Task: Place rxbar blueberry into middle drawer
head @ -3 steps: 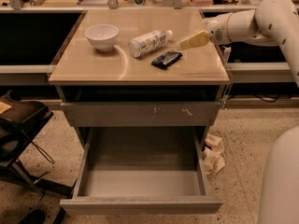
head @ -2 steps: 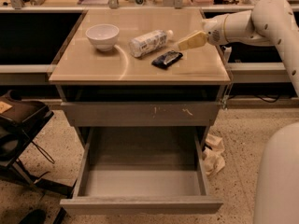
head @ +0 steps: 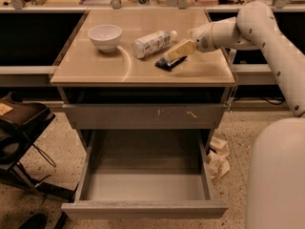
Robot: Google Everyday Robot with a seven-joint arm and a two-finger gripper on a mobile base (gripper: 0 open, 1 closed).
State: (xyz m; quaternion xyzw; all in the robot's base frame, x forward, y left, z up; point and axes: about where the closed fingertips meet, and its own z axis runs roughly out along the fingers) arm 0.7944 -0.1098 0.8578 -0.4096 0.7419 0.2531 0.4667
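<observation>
dark blue-black rxbar blueberry (head: 163,65): lies flat on the tabletop, right of its middle, set slantwise; we see it up there and in no drawer.
gripper (head: 170,56): pale yellow, reaching in from the right and low over the bar's upper right end; we cannot tell whether it touches the wrapper, but it stands wide open.
arm (head: 255,25): white, bent near the upper right corner, running down along the right edge.
bottle (head: 151,43): white-labelled plastic, on its side just behind and left of the bar, cap end toward the gripper.
bowl (head: 105,36): white, upright, on the left part of the top, well apart from the bar.
tabletop (head: 95,68): tan and smooth, bearing all three things.
scratched drawer front (head: 119,116): gray, closed, right under the top, pale marks near its middle.
middle drawer (head: 145,185): below that front, pulled far out toward us, its smooth gray floor showing.
crumpled pale paper (head: 218,157): on the speckled floor, just right of the open drawer.
black chair (head: 19,128): left of the cabinet, partly cut off.
</observation>
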